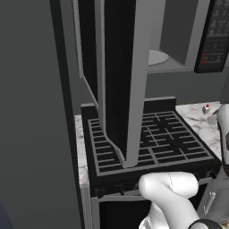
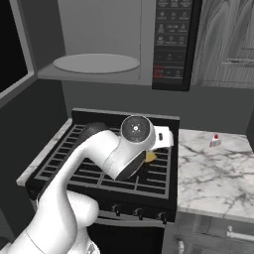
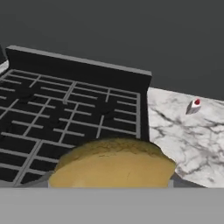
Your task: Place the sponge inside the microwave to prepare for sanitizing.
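Over the stove, right-hand part of the grates, my gripper is part closed on the sponge, a tan-yellow block up close at the bottom of the hand view. From the right base view a bit of yellow peeks out by my wrist, approx. where the fingers must be. I hold it clear of the grates, I think so it can be carried up w/o dragging.

Microwave sits above the stove, door swung open to the left; round turntable bare, so the sponge isn't in yet.

Arm pose: elbow bent low over the stove, wrist turned so the hand looks far and right toward the marble counter and a small slice of cake with a red berry on top. Next, prob. lift and tilt toward the cavity.
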